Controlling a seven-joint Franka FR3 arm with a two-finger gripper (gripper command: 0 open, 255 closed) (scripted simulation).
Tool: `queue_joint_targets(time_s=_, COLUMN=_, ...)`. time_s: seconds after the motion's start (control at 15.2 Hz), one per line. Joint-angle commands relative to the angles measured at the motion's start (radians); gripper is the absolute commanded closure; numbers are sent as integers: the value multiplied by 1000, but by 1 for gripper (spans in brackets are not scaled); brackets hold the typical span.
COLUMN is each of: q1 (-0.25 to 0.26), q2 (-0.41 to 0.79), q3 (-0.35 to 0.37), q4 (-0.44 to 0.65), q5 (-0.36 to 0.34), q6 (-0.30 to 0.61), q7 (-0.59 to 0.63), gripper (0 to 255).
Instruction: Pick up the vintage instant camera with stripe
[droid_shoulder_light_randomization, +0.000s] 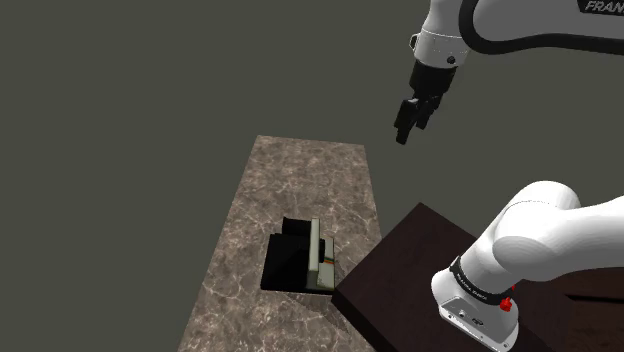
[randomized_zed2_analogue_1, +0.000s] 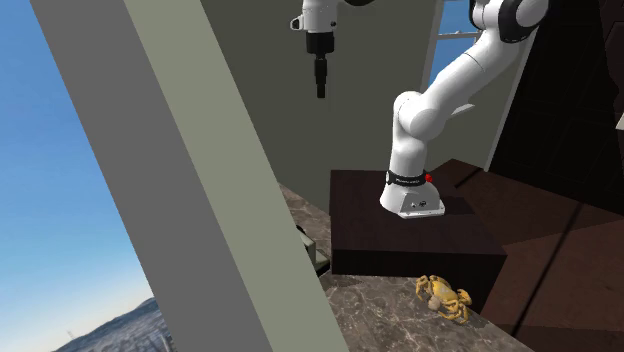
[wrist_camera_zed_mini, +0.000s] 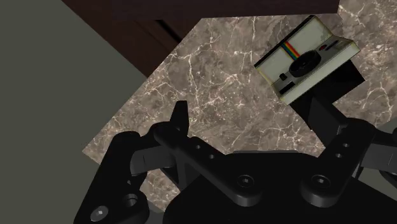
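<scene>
Striped instant camera (droid_shoulder_light_randomization: 321, 256) lay lower centre of shoulder view on marble counter (droid_shoulder_light_randomization: 300, 170), its black rear hard to make out. Gripper (droid_shoulder_light_randomization: 404, 130) hung upper right, jaws wide apart, empty.

Second exterior view: instant camera (randomized_zed2_analogue_1: 315, 250) masked almost wholly by slanted grey-green pillar (randomized_zed2_analogue_1: 190, 180), only a pale sliver exposed, stripe not discernible. Arm (randomized_zed2_analogue_1: 440, 100) truncated by top edge. Shoulder view: face of instant camera turned away; marble counter (droid_shoulder_light_randomization: 290, 180) and stand (droid_shoulder_light_randomization: 410, 270) cut by bottom edge. Wrist view: black body of instant camera merging with one finger (wrist_camera_zed_mini: 320, 113) of gripper (wrist_camera_zed_mini: 247, 107), boundary indistinct.
</scene>
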Motion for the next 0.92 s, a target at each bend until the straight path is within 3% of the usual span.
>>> queue_joint_targets(time_s=0.0, q1=0, q2=0, q3=0, q4=0, q5=0, q6=0, q7=0, gripper=0)
queue_joint_targets(time_s=0.46, q1=5, q2=-37, q3=145, q4=-199, q5=122, q6=173, q7=257, gripper=0)
queue_joint_targets(time_s=0.86, q1=20, q2=25, q3=297, q4=-309, q5=242, q6=359, q7=479, gripper=0)
